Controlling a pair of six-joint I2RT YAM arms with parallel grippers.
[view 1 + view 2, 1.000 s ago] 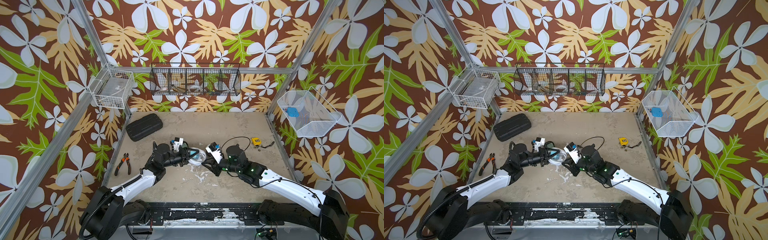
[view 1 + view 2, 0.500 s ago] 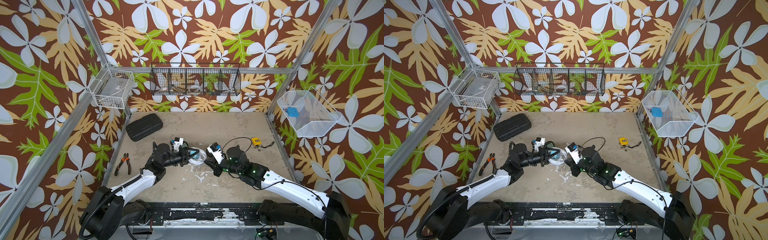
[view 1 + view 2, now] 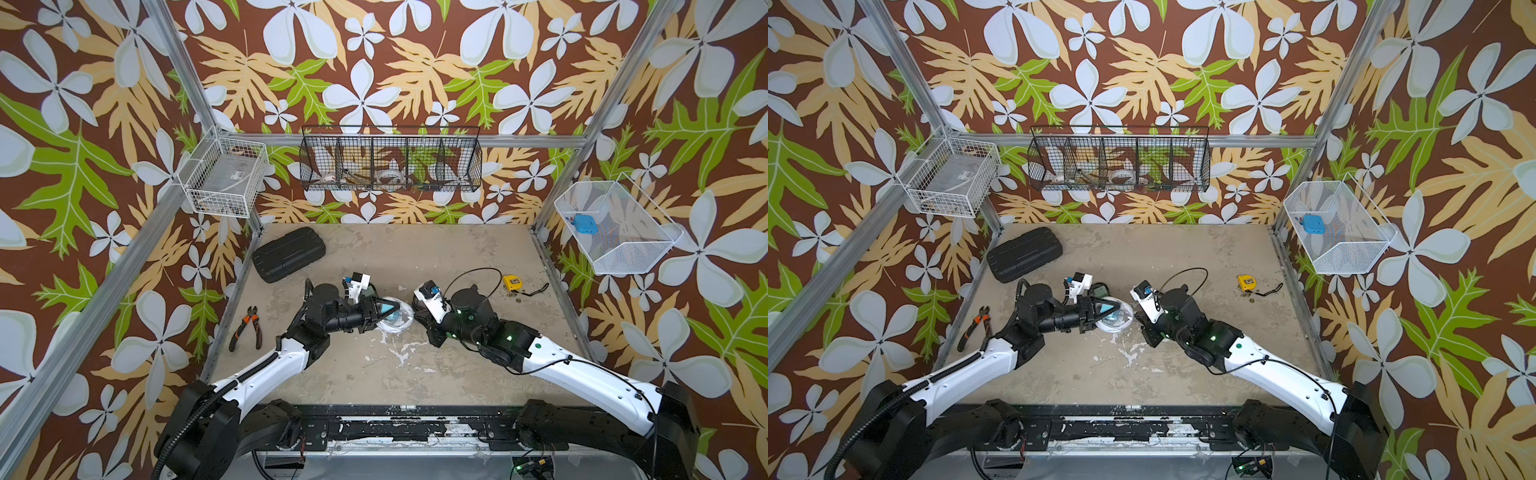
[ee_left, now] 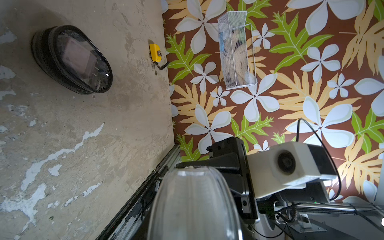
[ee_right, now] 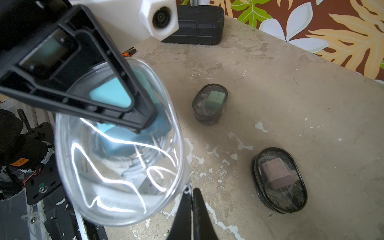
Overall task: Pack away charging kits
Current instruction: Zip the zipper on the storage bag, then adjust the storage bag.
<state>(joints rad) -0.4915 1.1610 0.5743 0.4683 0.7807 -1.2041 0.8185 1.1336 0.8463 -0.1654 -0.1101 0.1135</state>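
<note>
So the clear pouch [image 5: 124,176] with the teal block [image 5: 124,139] and white cable [image 5: 143,158] inside was out around mid-table, on the robot's side of the black hard case [image 3: 289,253]. The left gripper [image 3: 384,311] had it. Its jaws were partway closed and clamped across the end of the pouch nearer the case, with one finger lying over the clear face. It looked lifted off the table [image 5: 270,83] and tilted.

The pouch's long axis ran roughly from the left jaws toward the right gripper [image 5: 192,192], which sat right at the opposite end of the rim. The right jaws were pressed fully together. They may have been pinching a zipper pull there, but the glare made it too hard to tell.

Either way the right arm was the one positioned for any closing move along the rim.

Of the other two kits, the mint pouch sat closer to the case than the clear one, the pink pouch farther from it. Both were black-rimmed and lying flat, apart from each other. Those two and a yellow tape measure were the only clutter near the right arm's sweep. The table on the side away from the case was bare apart from the tape measure.
</note>
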